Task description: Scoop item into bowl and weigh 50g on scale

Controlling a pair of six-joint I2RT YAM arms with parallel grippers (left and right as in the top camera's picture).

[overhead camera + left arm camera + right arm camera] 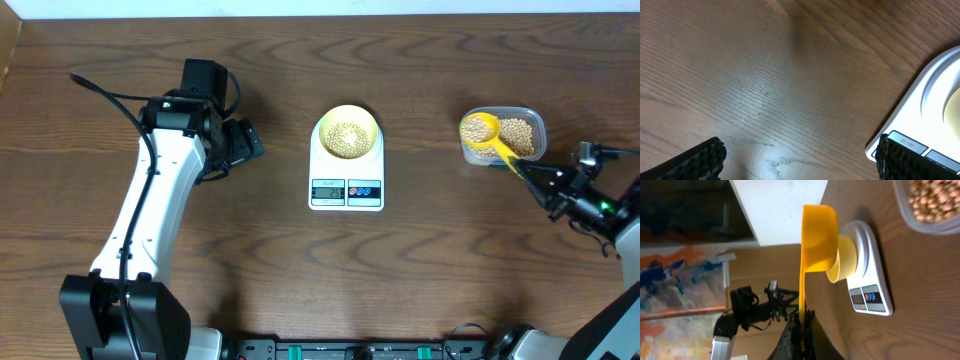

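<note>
Wood table [450, 280]: only overhead shows beans [346, 137] inside the bowl [324, 125].

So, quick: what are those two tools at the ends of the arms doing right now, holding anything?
Left tool: open, holding nothing.
Right tool: closed on the handle of the yellow scoop.

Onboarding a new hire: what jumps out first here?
The bright yellow scoop, full of beans, is at the clear tub's left end, its handle pinched in the shut right gripper. At table centre, the pale yellow bowl, also holding beans, stands on the white scale. The left gripper hangs open, empty, left of it.
</note>
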